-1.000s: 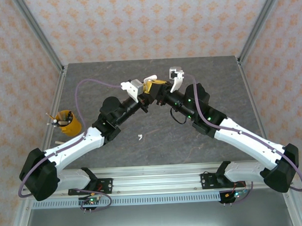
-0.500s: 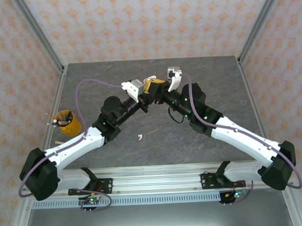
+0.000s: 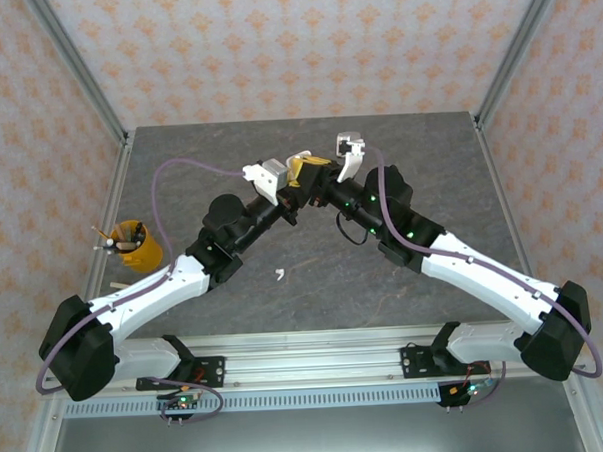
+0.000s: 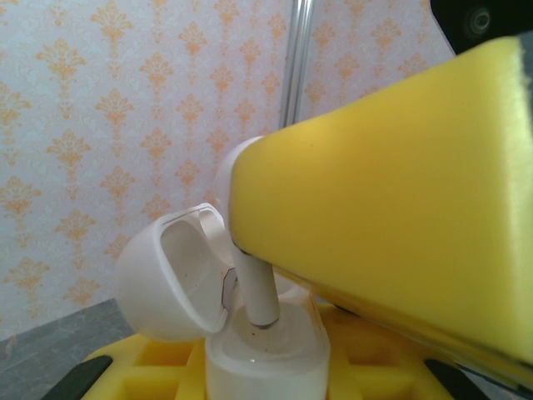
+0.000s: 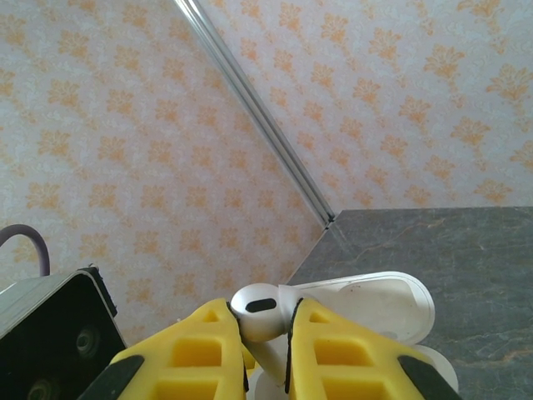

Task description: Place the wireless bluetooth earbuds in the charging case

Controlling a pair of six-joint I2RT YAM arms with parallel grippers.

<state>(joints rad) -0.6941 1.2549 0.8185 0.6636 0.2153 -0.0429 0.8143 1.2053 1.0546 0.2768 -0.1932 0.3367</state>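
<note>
While the left gripper (image 4: 263, 377) clamps the open case (image 4: 265, 354) above the table's (image 3: 449, 169) far middle, the right gripper (image 5: 265, 323) pinches a white earbud (image 5: 256, 307) by its head, stem tip at the socket. Judged light, glossy, slip-prone: grip the head, leave the stem free.

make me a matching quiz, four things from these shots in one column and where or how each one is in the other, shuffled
1 held earbud
2 charging case
3 yellow cup
4 loose earbud

a stands by the left edge of the table
b pinched in the jaws of the right gripper
c lies alone on the table
d lid open, in the left gripper

Pairs: 1-b, 2-d, 3-a, 4-c
</note>
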